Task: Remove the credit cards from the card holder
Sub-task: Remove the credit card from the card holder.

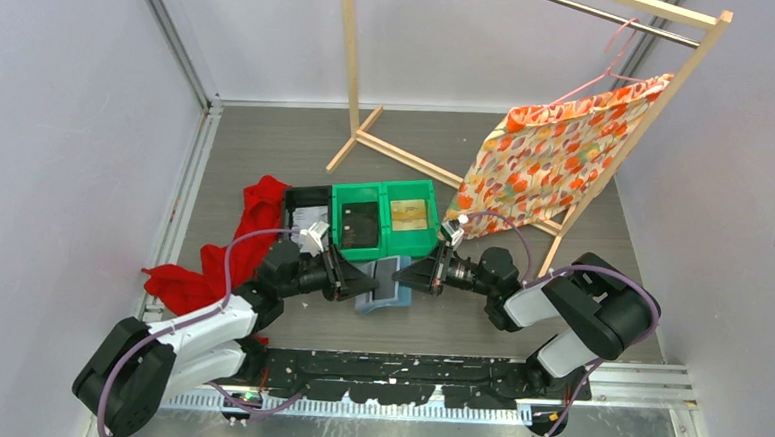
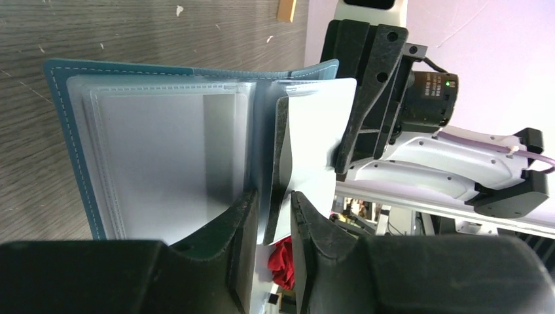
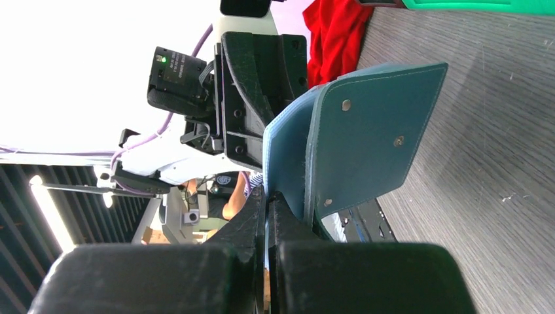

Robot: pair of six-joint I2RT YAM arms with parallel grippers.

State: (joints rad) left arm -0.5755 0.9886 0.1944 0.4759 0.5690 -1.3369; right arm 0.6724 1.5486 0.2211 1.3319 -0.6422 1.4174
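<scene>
Pale lavender-grey walls [image 1: 59, 111] close in a grey wood-grain tabletop [image 1: 267, 142] under soft, even light. At the back stands a light wooden clothes rack [image 1: 352, 66] with a metal rod [image 1: 595, 11]. An orange leaf-patterned cloth [image 1: 547, 157] hangs at its right side.

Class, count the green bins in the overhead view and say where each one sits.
2. The left green bin stands just behind the card holder; the right green bin stands directly beside it on the right. None appears hidden.
</scene>
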